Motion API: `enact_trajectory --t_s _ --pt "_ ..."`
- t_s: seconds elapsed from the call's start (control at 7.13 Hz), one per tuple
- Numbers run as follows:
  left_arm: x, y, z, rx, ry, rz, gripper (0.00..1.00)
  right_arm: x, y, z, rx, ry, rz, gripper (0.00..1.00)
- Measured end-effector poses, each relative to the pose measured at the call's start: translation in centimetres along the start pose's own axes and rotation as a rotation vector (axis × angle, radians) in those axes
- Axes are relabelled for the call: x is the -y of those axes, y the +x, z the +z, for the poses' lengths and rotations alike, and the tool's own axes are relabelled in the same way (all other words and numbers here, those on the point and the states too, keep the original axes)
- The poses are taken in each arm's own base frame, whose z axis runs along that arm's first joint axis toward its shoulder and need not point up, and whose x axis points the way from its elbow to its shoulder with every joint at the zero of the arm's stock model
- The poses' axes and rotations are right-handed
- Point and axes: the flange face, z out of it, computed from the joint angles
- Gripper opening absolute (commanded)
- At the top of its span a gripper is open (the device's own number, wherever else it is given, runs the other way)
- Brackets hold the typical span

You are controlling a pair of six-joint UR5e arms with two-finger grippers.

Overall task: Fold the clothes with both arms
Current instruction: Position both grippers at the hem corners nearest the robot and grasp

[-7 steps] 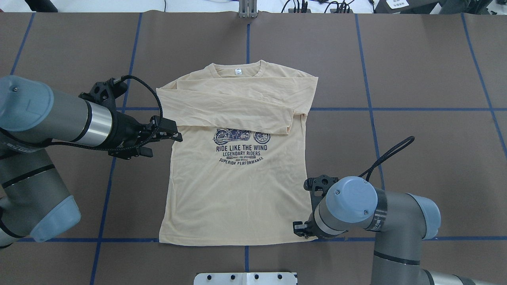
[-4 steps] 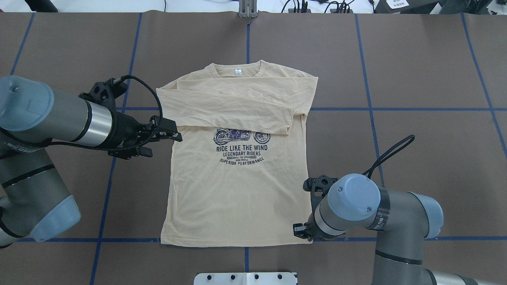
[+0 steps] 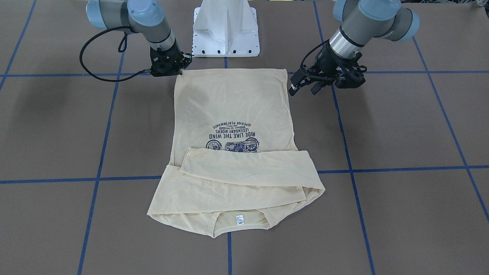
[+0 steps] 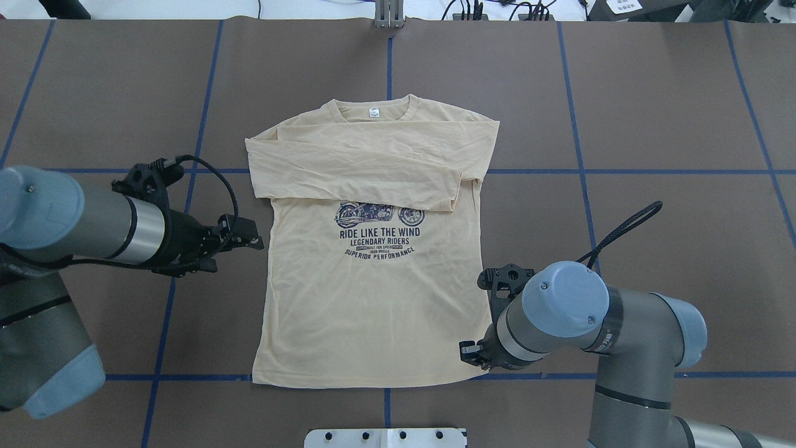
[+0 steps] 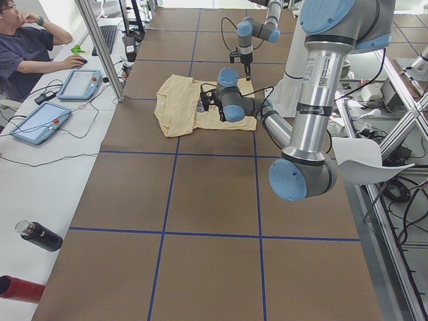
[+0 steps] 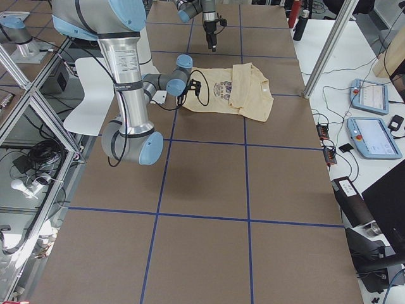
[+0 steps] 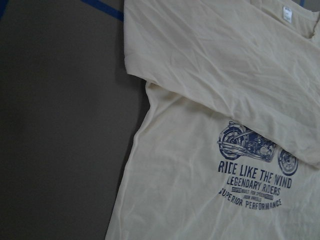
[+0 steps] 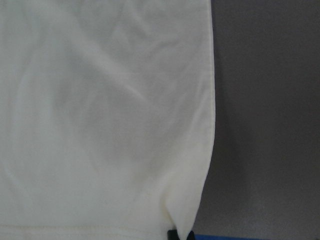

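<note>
Your right gripper pinches the shirt's hem corner by the desk's near edge; your open left gripper hangs beside its left side

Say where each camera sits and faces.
Overhead: behind robot, looking down; shirt, left arm, right arm.
Front-facing: opposite, facing robot; both arms, pedestal.
Exterior left: left table end; left arm nearest.
Exterior right: right end; right arm nearest.
Left wrist: above the print; no fingers.
Right wrist: over hem corner; fingers at bottom.
Overhead and front-facing share the print.
</note>
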Motion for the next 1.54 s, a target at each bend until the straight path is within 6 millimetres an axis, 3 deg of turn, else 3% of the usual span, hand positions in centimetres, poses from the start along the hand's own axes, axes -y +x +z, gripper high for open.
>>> enact_trajectory --t_s 0.42,0.56,0.84,1.26,1.54 --pt "-8.3 -2.3 5.2 0.101 -0.037 -0.014 0.99 0.2 -0.1 -0.2 0.003 0.009 0.000 0.00" --pt "-10.8 -2.4 6.1 0.132 -0.052 -0.023 0.98 0.3 -0.1 -0.3 0.003 0.011 0.002 0.00" --pt "-14.2 -2.4 7.1 0.167 -0.078 -0.025 0.85 0.6 0.0 -0.5 0.005 0.014 0.006 0.00" --pt "-16.3 -2.5 8.4 0.212 -0.093 -0.025 0.58 1.0 0.1 -0.7 0.007 0.016 0.010 0.00" --pt "-16.4 -2.5 8.6 0.219 -0.093 -0.025 0.48 1.2 0.2 -0.8 0.008 0.018 0.013 0.00"
